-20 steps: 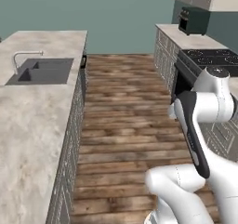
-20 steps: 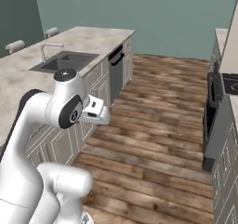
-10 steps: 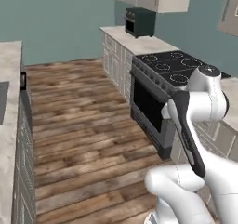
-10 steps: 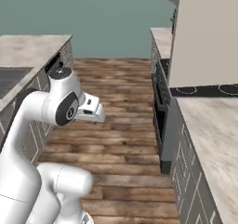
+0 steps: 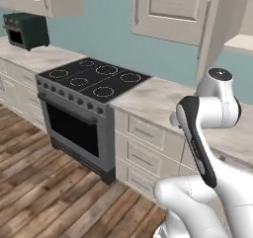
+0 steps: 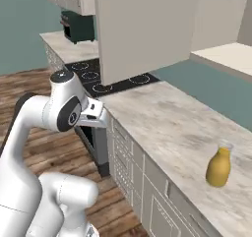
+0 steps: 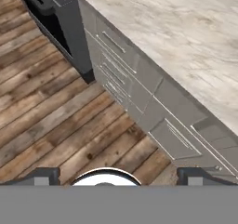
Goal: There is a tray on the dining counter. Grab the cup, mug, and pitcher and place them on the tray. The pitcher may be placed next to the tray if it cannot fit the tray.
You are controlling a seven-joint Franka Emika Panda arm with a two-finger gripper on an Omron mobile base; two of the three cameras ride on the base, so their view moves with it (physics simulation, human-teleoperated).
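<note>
Stove (image 6: 115, 83) sits left of the hand (image 7: 119, 175), its fingertips spread apart and empty, the wall desk (image 6: 172, 125) now ahead after the base's swing, and the pitcher (image 6: 218, 166) stands far right, still ungrasped.

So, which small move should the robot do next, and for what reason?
Probably keep turning the base right toward the pitcher, then reach for it. The pitcher stands upright on the wall counter, well to the right of the stove, while the gripper is apart from it, holds nothing and looks down at the wooden floor and the drawers.
</note>
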